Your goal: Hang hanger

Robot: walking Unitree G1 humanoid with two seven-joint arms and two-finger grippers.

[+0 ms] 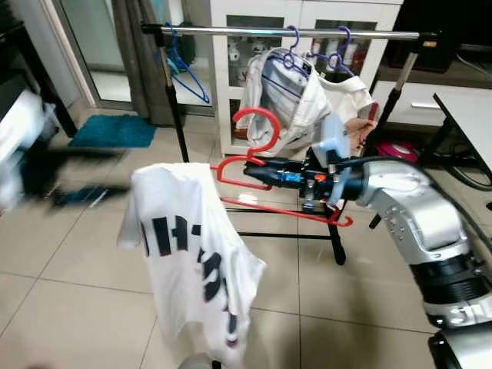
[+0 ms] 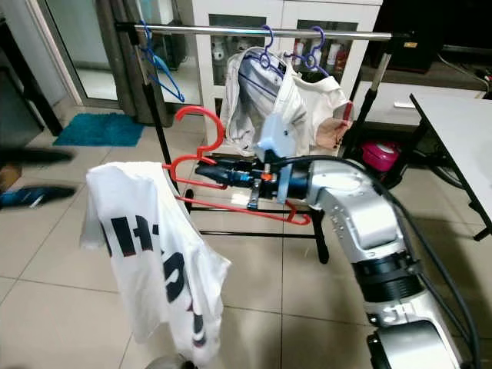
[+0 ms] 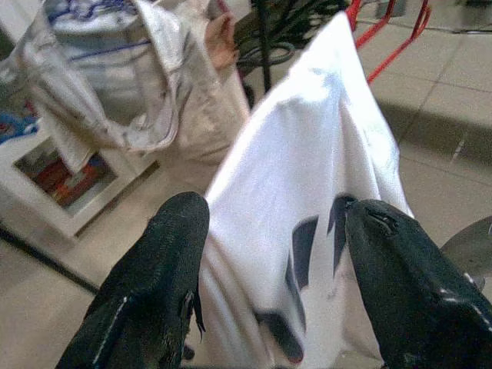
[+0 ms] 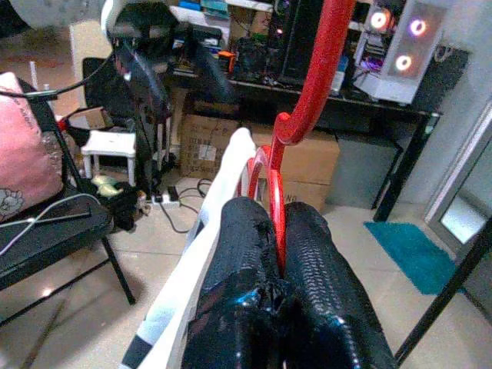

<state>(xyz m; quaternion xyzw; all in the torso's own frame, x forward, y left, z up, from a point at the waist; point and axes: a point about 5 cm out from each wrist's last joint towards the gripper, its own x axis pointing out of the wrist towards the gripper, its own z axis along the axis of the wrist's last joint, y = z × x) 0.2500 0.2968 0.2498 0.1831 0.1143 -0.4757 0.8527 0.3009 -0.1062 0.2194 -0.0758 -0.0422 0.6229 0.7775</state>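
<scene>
Right pincer (image 1: 257, 174) clamps red hanger (image 1: 257, 127) below its hook.

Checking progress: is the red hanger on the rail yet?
No. The right gripper holds the red hanger below the rail, hook free.

white T-shirt (image 1: 192, 254) with large dark block letters across the front, folded and blurred, not readable, no other legible text

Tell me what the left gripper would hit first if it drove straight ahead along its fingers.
Most likely the white T-shirt: in the left wrist view it hangs directly ahead of the open left gripper, between its fingers. Depth is unclear, so how far off it hangs cannot be judged.
</scene>
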